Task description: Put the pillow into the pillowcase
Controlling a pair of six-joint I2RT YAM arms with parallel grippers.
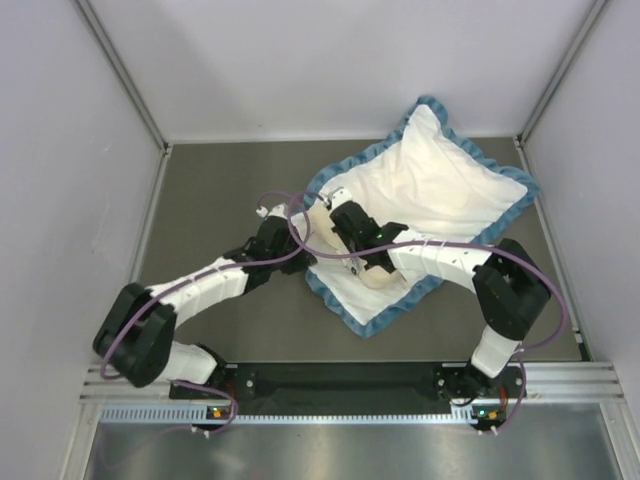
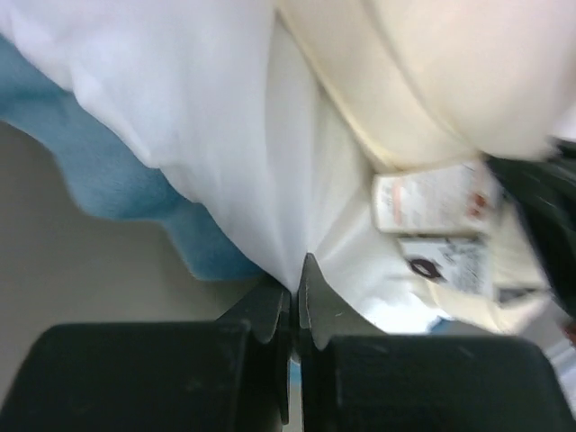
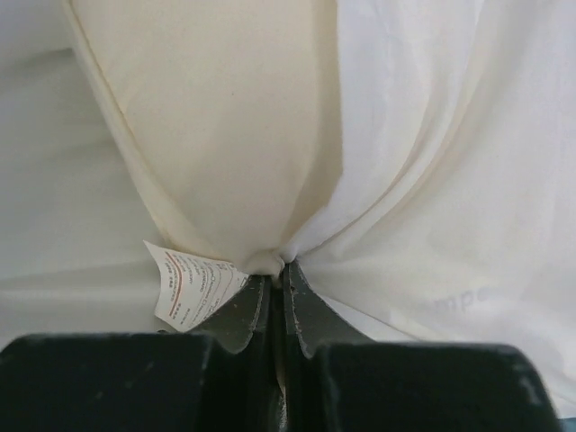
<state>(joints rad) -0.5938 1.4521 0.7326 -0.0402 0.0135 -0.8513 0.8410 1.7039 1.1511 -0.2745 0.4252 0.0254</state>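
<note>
The pillowcase [image 1: 440, 180] lies at the back right, plain white side showing, with a blue ruffled edge [image 1: 340, 305]. The cream pillow [image 1: 378, 280] shows at its near left end, mostly covered by fabric and arms. My left gripper [image 1: 300, 222] is shut on the pillowcase's white fabric [image 2: 225, 117] next to the blue ruffle [image 2: 99, 171]; its tips [image 2: 297, 270] pinch a fold. The pillow [image 2: 432, 72] with printed labels [image 2: 432, 202] lies just beyond. My right gripper [image 3: 281, 265] is shut on a corner of the pillow [image 3: 225, 117] by its paper tag [image 3: 189, 283]; pillowcase fabric [image 3: 450, 180] drapes alongside.
The dark grey table [image 1: 220, 190] is walled by white panels at left, back and right. A metal rail [image 1: 350, 375] carries both arm bases at the near edge. Purple cables [image 1: 290, 225] loop over the arms near the grippers.
</note>
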